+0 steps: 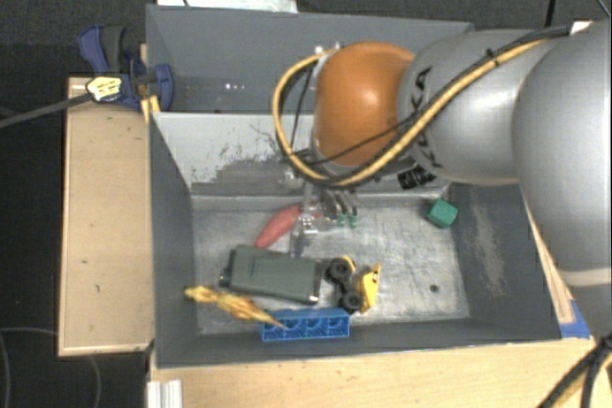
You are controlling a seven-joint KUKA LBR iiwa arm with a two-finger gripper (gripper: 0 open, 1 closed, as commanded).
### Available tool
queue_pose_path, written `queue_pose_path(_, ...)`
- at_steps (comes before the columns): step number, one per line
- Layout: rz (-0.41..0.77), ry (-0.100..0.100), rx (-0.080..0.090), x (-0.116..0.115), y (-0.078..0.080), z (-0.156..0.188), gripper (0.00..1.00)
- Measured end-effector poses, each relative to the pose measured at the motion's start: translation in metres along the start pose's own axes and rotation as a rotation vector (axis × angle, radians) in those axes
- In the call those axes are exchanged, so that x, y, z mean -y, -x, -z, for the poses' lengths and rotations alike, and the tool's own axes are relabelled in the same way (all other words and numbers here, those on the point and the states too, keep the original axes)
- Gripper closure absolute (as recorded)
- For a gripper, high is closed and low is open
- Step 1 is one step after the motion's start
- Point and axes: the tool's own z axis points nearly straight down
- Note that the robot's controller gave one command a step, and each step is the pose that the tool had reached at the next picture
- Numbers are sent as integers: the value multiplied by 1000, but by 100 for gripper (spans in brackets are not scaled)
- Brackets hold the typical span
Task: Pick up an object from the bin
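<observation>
My gripper (pixel 319 213) hangs below the orange wrist cover, over the middle of the bin near its back wall. A red elongated thing (pixel 275 227) lies right beside it on the left, its upper end by the gripper's tip; whether they touch I cannot tell. Just in front lies a dark grey-green flat box (pixel 273 274). To the right of that box sits a small yellow toy vehicle (pixel 356 283) with black wheels.
A blue studded brick (pixel 308 327) and a golden twisted stick (pixel 229 303) lie along the front wall. A small green block (pixel 441 213) rests at the back right. The arm covers the bin's upper right.
</observation>
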Motion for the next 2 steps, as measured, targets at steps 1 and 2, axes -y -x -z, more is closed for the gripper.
queue_pose_path(1, 120, 5, 24, -5, -79, -51, 0)
queue_pose_path(2, 57, 2, -22, 10, 0, -61, 100)
